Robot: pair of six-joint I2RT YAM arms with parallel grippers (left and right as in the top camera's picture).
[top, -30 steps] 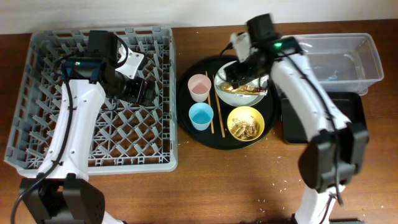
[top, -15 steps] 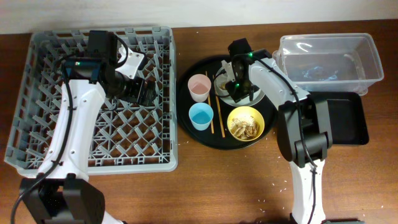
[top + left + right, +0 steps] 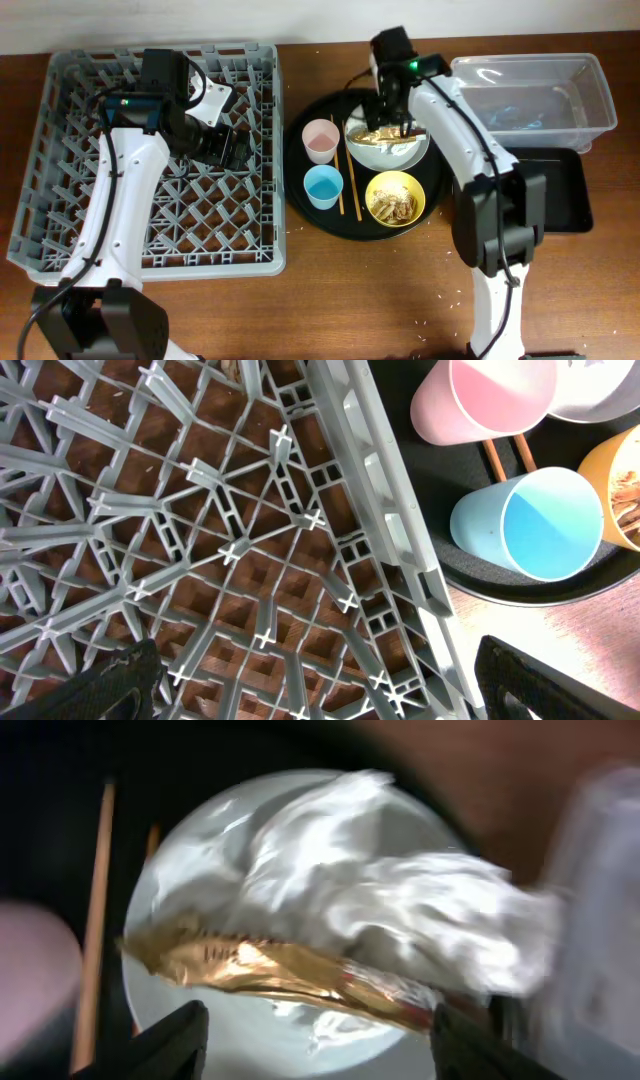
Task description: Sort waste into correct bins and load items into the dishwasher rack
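Observation:
The pale plate (image 3: 400,155) on the round black tray holds crumpled white tissue (image 3: 390,890) and a brown-gold wrapper (image 3: 270,970). My right gripper (image 3: 391,112) hovers just above the plate, open and empty, its fingers (image 3: 155,1045) either side of the wrapper's near edge. The pink cup (image 3: 320,140), blue cup (image 3: 323,187), chopsticks (image 3: 352,185) and yellow bowl (image 3: 395,198) of beige scraps sit on the same tray. My left gripper (image 3: 218,142) is open and empty over the grey rack (image 3: 90,150). The left wrist view shows the rack grid (image 3: 230,550) and both cups.
The clear tub (image 3: 590,100) stands at the back right, with the shallow black tray (image 3: 560,195) in front of it. The round black tray (image 3: 300,205) lies between the rack and the bins. Crumbs dot the front of the table.
My right arm has swung about over the plate and its gripper now hangs above the plate's far side. Tissue and wrapper remain on the plate. The left arm has not moved.

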